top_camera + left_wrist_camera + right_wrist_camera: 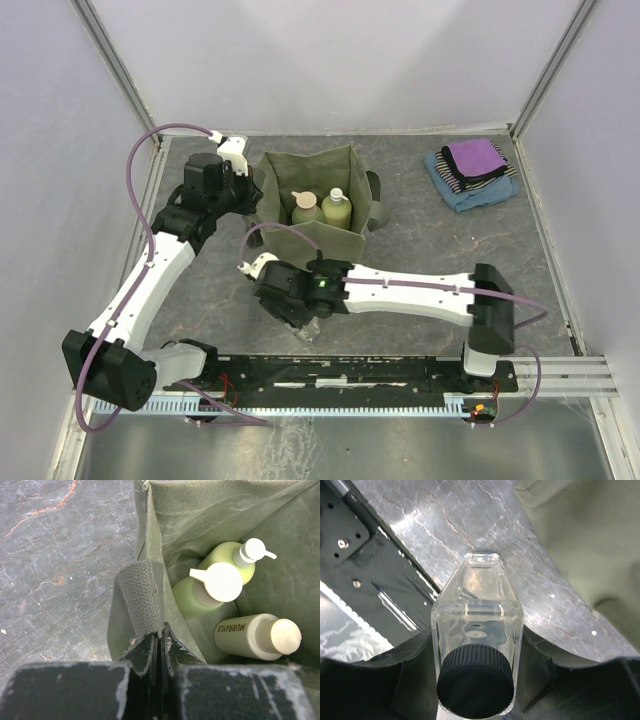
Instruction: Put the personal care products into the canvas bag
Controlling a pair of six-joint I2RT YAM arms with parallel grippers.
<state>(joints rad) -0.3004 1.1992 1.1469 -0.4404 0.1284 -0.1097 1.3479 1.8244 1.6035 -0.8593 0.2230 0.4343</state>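
Top external: canvas bag (335, 240) stands open on the table (430, 240), left of centre. Folded cloths (470, 172) lie well apart at the far right. Left gripper (255, 197) sits at the bag's left rim. Right gripper (305, 325) hangs low, just in front of the bag.

Left wrist: jaws pressed together on the bag's side wall beside the handle (142, 597), pinching fabric. Inside: pump bottle (225, 557), round green bottle (197, 592), and cream bottle (247, 635) standing upright. Three of four are in.

Right wrist: fingers (415, 655) clamp the clear square bottle (477, 615) across its flat sides, near the dark cap (475, 682). The bottle is outside the bag.

Judgement: the bottle is rigid and smooth, so likely slippery. Contents not discernible; probably light. The flat faces are the right hold, with a firm squeeze and no fast swings. The bag is soft and will sag, so the pinched rim matters for an open mouth.
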